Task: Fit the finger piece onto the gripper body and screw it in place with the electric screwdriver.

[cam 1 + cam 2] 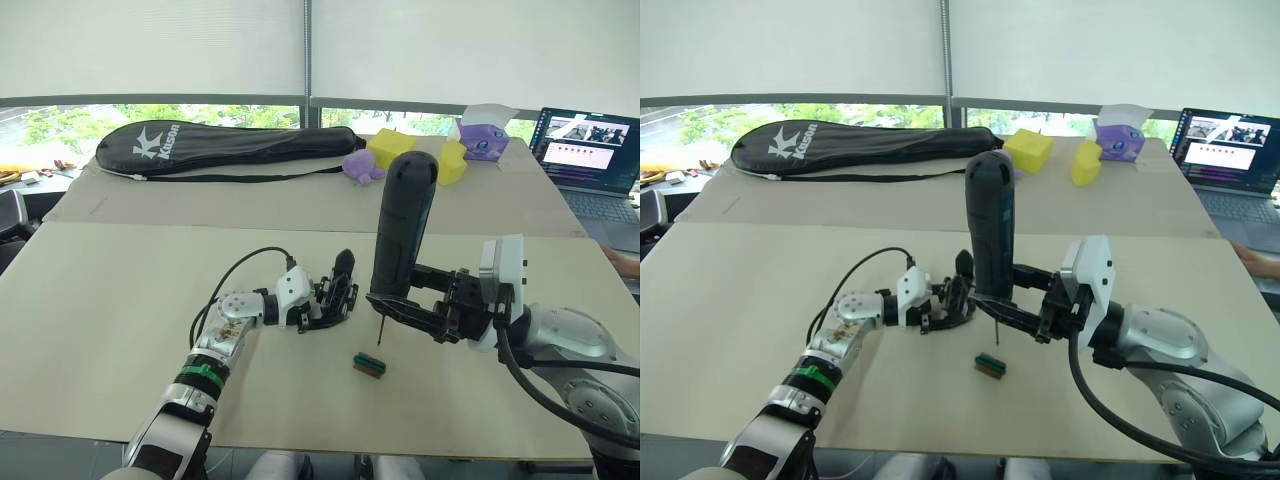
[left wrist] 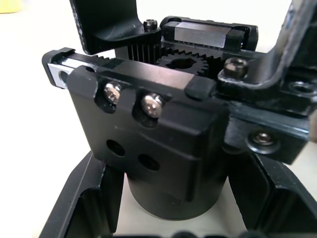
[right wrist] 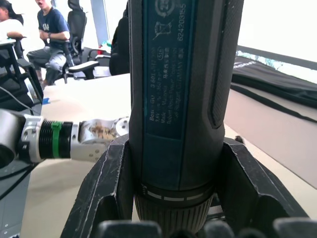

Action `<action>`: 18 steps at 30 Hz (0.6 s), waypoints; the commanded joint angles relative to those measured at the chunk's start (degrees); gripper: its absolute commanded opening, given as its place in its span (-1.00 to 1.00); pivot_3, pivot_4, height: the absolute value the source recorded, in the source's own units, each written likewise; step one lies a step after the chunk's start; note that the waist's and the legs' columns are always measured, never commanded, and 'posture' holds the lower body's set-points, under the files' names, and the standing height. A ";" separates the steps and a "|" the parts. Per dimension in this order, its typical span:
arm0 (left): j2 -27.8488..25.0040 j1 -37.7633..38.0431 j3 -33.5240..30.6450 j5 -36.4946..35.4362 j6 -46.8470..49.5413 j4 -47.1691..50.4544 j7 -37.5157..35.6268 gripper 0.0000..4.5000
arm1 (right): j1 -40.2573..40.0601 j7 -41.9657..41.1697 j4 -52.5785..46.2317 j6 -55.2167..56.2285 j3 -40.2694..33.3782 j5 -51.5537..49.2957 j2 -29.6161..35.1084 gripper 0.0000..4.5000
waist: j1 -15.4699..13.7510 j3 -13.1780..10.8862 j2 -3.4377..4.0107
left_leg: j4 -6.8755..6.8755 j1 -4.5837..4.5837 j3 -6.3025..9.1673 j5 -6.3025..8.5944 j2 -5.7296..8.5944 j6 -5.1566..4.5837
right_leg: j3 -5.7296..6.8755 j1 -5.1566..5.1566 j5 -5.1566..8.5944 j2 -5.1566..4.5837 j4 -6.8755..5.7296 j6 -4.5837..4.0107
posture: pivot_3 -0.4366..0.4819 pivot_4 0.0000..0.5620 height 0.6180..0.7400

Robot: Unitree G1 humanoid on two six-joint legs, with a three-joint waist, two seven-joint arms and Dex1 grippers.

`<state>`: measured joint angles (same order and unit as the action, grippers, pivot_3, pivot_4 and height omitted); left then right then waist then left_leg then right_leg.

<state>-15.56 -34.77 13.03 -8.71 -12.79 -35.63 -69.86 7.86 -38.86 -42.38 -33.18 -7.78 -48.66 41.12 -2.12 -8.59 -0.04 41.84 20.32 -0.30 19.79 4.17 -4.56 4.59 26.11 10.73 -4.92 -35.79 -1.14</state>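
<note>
The left gripper [image 1: 335,300] has its jaws clamped on the gripper body [image 2: 163,144], holding it just above the counter [image 1: 120,300] near the middle, probably so the screw holes face the tool. The right gripper [image 1: 425,310] is clamped on the electric screwdriver [image 1: 403,235] and keeps it upright, the thin bit pointing down, just beside the gripper body but not yet on it. A small green-and-black block [image 1: 370,365] lies on the counter under the bit. The two screws [image 2: 133,99] seem seated already.
</note>
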 commanded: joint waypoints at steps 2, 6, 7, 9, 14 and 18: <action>1.86 -8.77 -0.59 0.40 -7.17 -11.02 -5.21 0.09 | 0.18 0.26 -3.80 0.66 -3.05 -2.80 0.95 -0.15 | -0.08 -0.03 -0.05 | 0.02 0.01 0.00 0.00 0.01 0.00 | 0.00 -0.01 -0.01 0.00 0.00 0.01 | -0.05 -0.47 0.95; 4.09 -14.36 -0.76 3.34 -9.26 -20.71 -2.94 0.09 | -0.48 1.49 -4.42 0.54 -3.54 -3.46 1.32 -0.15 | -0.06 -0.06 -0.11 | 0.01 0.05 -0.02 0.02 0.01 -0.04 | -0.01 -0.01 -0.01 0.00 0.00 0.02 | -0.05 -0.47 0.95; 4.29 -14.99 -0.68 4.11 -9.77 -22.17 -2.19 0.09 | -0.66 1.63 -4.52 0.60 -3.56 -3.54 1.37 -0.15 | -0.07 -0.07 -0.11 | 0.01 0.06 -0.01 0.02 0.01 -0.05 | -0.01 -0.01 -0.01 0.00 -0.01 0.02 | -0.05 -0.47 0.95; 4.39 -15.28 -0.93 4.38 -10.07 -23.58 -2.85 0.09 | -0.82 2.13 -4.62 0.58 -3.57 -3.84 1.39 -0.15 | -0.05 -0.07 -0.12 | 0.02 0.06 -0.02 0.03 0.01 -0.07 | -0.02 -0.01 -0.02 -0.02 -0.01 0.03 | -0.05 -0.47 0.95; 1.74 -12.38 -2.23 3.65 -8.28 -20.56 -4.54 0.89 | -0.36 2.32 -4.42 0.71 -2.92 -3.88 1.27 -0.15 | 0.23 -0.07 -0.12 | 0.02 0.03 -0.03 0.04 -0.01 -0.08 | -0.09 0.00 -0.03 -0.01 -0.03 0.04 | -0.05 -0.47 0.95; 0.19 -6.30 -3.17 2.37 -4.32 -10.11 -2.69 1.00 | 0.89 1.75 -3.34 0.63 -1.82 -3.74 1.08 -0.15 | 0.59 -0.06 -0.11 | 0.02 0.02 -0.03 0.04 -0.03 -0.09 | -0.14 0.02 -0.03 0.03 -0.03 0.04 | -0.05 -0.47 0.95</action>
<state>-15.08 -43.56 10.49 -4.99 -19.02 -51.22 -73.45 7.00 -36.75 -44.35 -33.20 -8.94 -50.82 42.22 -1.52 -8.65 -0.15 41.86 20.32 -0.33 19.83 4.14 -4.65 4.42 26.12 10.70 -4.90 -35.83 -1.10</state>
